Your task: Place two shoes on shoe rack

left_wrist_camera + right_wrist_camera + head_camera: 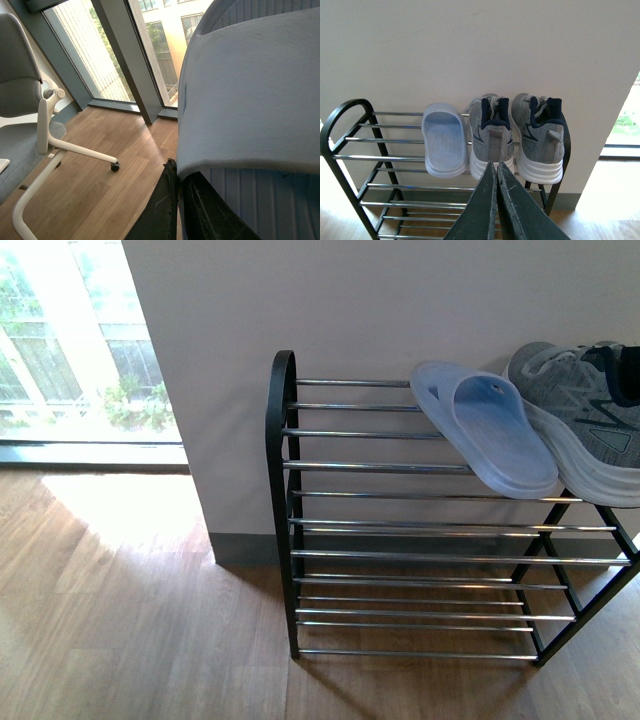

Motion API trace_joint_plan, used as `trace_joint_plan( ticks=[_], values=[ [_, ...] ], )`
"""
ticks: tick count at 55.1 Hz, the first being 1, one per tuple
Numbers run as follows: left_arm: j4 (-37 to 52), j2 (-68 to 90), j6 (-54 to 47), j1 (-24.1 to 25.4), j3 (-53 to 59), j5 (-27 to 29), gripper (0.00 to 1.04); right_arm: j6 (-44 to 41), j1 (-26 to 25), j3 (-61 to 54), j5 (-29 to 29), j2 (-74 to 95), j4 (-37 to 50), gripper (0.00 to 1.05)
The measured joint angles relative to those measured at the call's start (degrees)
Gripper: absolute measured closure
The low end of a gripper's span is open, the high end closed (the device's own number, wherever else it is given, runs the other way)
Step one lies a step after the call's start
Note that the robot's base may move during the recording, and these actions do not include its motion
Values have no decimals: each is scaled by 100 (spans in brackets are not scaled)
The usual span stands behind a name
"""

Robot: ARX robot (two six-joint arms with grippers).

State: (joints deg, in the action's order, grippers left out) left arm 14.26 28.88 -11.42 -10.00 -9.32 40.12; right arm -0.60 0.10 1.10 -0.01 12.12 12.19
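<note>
On the rack's (pixel 400 468) top shelf we see one pale blue slide (pixel 490 430) lying beside two grey sneakers (pixel 515 137), the right one cut off in our front view. Our left gripper (pixel 179 210) is clamped on a second blue slide (pixel 250 100), which fills about the right half of that wrist view, its strap and ribbed footbed showing. Our right gripper (pixel 497 200), near the rack, has its fingers pressed together, empty.

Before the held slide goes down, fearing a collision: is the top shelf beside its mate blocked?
Nothing visible blocks the held slide: the top bars left of the racked slide lie bare; the sneakers sit beyond it.
</note>
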Motion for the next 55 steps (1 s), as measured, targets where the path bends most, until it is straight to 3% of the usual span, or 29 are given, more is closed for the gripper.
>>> trace_joint_plan(
  ticks=[9, 15, 32, 55],
  values=[
    [0, 0, 0, 0, 0, 0, 103, 0, 0, 0, 0, -201, -203, 103],
    [0, 0, 0, 0, 0, 2, 103, 0, 0, 0, 4, -1014, -1152, 103],
    [0, 0, 0, 0, 0, 0, 103, -4, 0, 0, 2, -1176, -1211, 102],
    [0, 0, 0, 2, 0, 15, 103, 0, -2, 0, -20, -1182, -1215, 26]
  ],
)
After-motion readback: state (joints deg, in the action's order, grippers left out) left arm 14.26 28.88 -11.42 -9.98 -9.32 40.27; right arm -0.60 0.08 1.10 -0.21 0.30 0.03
